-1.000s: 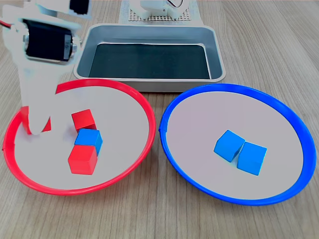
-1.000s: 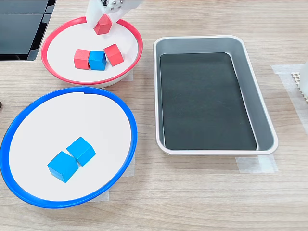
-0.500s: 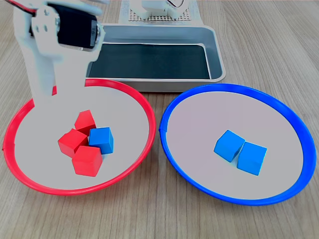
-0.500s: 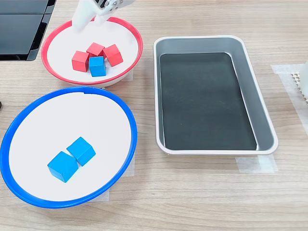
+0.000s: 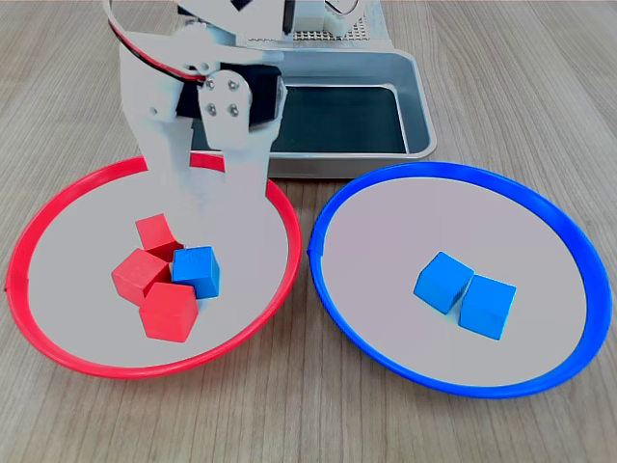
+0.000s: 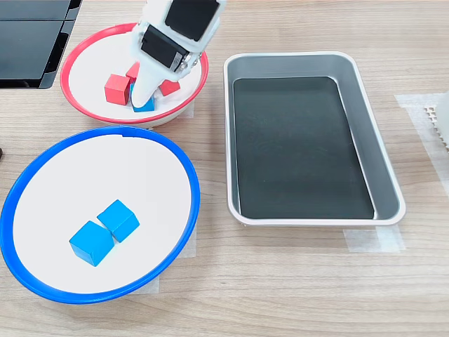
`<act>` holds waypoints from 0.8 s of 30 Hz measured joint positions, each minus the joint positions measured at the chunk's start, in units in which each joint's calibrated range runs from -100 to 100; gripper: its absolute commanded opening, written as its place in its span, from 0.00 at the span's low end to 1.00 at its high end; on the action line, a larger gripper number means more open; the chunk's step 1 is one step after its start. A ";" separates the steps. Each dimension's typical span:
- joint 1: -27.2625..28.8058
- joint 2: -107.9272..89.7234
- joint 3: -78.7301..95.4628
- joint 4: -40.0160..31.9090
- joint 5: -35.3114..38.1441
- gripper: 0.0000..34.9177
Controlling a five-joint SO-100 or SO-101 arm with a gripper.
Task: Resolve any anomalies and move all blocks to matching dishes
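The red-rimmed dish holds three red blocks bunched together, with one blue block touching them. Two more blue blocks lie side by side in the blue-rimmed dish. My white gripper hangs open and empty over the red dish's far part, fingers pointing down just behind the cluster. In the second exterior view it covers part of the blue block and two red ones.
A silver tray with a black base stands behind the dishes, beside the red dish. A black panel lies at the second exterior view's top left. The arm's base is behind the tray.
A second ago the gripper held a red block at the red dish's rim. It let it go onto the cluster, then swung to the first exterior view's right, over the dish.
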 measured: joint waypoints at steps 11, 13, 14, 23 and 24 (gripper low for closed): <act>1.42 0.09 0.18 -0.24 4.88 0.49; 1.95 0.60 0.18 -1.31 5.67 0.49; 2.12 0.85 0.18 -1.14 5.96 0.49; 2.65 3.92 0.18 -5.22 6.84 0.44; 2.65 4.26 0.18 -5.63 6.79 0.43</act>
